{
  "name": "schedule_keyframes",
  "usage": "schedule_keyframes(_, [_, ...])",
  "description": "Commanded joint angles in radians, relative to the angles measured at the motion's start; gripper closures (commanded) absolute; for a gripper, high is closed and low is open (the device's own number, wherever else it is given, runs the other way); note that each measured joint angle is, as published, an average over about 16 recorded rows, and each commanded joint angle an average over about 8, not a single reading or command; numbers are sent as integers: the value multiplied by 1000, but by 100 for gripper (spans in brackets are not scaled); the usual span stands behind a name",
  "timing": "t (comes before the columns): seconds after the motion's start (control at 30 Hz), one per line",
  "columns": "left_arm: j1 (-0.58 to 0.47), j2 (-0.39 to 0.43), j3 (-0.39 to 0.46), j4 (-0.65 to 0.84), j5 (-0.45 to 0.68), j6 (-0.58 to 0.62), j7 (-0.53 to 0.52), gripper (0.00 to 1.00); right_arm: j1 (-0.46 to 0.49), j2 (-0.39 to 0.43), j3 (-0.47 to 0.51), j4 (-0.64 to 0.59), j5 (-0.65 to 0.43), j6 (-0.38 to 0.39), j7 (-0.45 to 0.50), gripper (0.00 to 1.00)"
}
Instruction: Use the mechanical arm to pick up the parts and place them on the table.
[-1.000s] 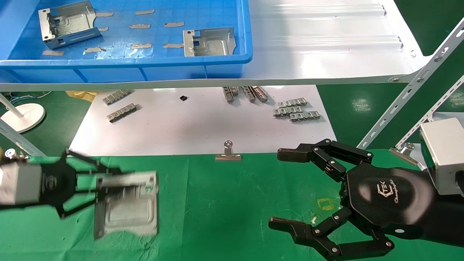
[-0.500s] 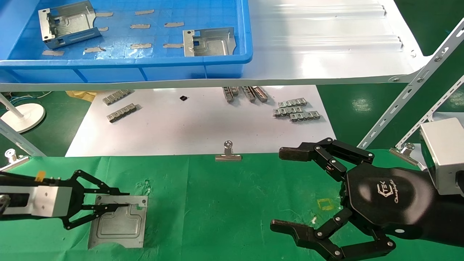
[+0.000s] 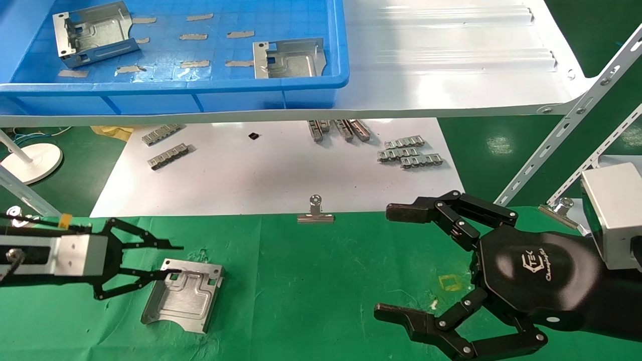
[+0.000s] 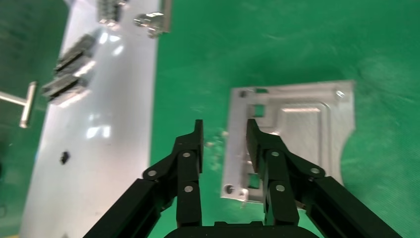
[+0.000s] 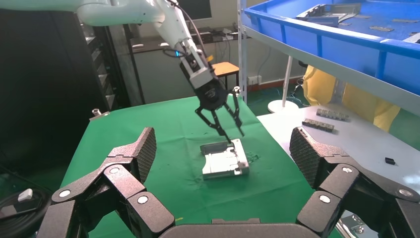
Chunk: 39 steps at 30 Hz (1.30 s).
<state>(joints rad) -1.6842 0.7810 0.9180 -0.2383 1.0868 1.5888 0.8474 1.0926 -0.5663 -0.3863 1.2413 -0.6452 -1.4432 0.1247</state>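
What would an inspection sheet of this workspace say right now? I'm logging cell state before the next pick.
Surface: green cloth table, wrinkled.
Job's things: one metal part on the cloth; two more parts in the blue bin.
Clutter: link strips, binder clip, white sheet.
Grippers: left gripper open, one fingertip at the part's edge; right gripper open, parked over the cloth.
Cables: thin wires by the lamp base.
Surroundings: white shelf board.

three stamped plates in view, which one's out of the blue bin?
The plate lying on the green cloth by the left gripper, fingers open. The other two plates sit inside the blue bin.
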Motion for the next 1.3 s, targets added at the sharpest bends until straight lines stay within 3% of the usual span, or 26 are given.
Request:
schedule_keyframes(0.03, [-10,1,2,11,-6,3,-2,0,0,0,0,0,0,0,0,0])
schedule_keyframes(0.33, [32,-32,-11,-32,-135,16,-129,0,0,0,0,0,0,0,0,0])
schedule_keyframes(0.83, [40,-33,-22,-48,-134,14,-136,0,0,0,0,0,0,0,0,0])
schedule_keyframes(1.3, [163,-63,-154,-262,-182,-9,-329,0,0,0,0,0,0,0,0,0])
